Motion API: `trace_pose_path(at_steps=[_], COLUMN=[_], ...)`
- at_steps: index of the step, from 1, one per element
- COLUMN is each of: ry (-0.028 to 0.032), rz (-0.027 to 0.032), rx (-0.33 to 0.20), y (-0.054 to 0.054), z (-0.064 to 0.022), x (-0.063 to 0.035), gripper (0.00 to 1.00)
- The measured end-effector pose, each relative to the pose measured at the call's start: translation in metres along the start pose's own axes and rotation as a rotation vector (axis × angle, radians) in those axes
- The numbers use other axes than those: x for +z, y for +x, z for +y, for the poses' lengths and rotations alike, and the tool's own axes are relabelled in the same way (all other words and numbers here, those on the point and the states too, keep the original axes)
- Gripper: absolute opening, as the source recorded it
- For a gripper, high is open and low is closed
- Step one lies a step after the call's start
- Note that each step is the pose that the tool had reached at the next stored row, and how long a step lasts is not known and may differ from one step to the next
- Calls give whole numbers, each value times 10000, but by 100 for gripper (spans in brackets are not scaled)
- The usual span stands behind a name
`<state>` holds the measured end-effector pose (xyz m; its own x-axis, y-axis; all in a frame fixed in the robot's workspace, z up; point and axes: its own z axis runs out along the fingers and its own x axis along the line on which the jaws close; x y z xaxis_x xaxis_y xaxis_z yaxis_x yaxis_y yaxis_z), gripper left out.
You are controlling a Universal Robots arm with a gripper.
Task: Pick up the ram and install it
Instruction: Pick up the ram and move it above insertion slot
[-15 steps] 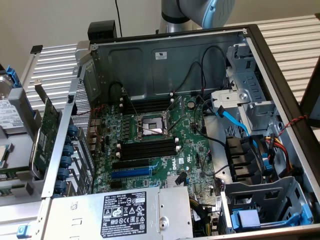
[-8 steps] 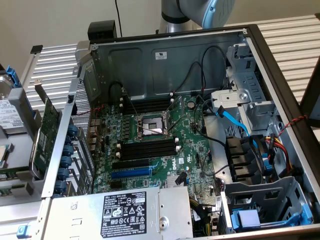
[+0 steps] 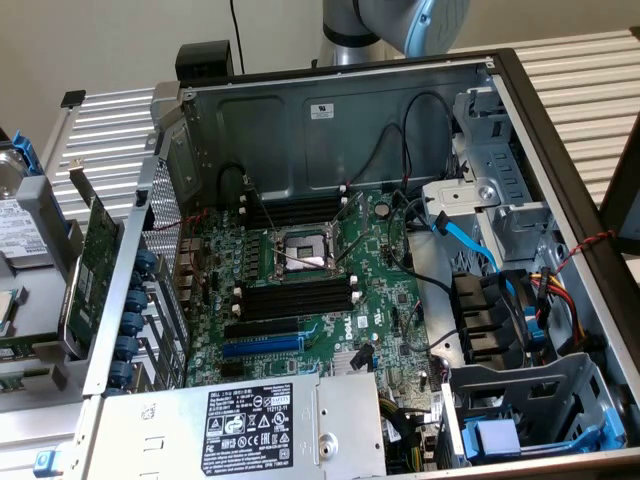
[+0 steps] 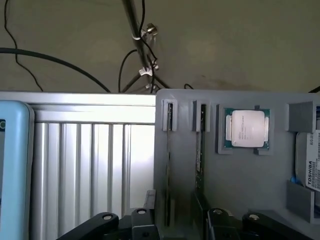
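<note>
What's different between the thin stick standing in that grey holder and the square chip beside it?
The ram stands on edge in a narrow slot; the square chip lies flat, face up. The ram is long, thin and dark; the chip is squarish with a silvery lid and green rim. Both sit in recesses of the same grey tray.

Pretty clearly a robotics lab or test bench set up for PC assembly. An open computer case [image 3: 330,120] with its motherboard [image 3: 300,290] bare lies on a ribbed metal table [image 3: 580,70], and a robot arm [image 3: 400,25] stands at 12 o'clock behind it. A grey parts tray [image 4: 240,175] holds a CPU [image 4: 246,128], a ram [image 4: 200,150] stick and a hard drive [image 4: 312,170]. Loose cables [image 4: 140,50] run along the plain wall.
</note>
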<state>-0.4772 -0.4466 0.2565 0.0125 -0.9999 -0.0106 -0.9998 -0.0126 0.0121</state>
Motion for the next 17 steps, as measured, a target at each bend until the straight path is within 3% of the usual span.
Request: trace_pose_path(at_steps=[4, 10, 17], ry=[31, 328, 329], rz=[2, 8, -6], rx=[-129, -180, -185], y=[24, 33, 70], z=[0, -1, -1], x=[57, 103, 230], gripper=[42, 42, 42])
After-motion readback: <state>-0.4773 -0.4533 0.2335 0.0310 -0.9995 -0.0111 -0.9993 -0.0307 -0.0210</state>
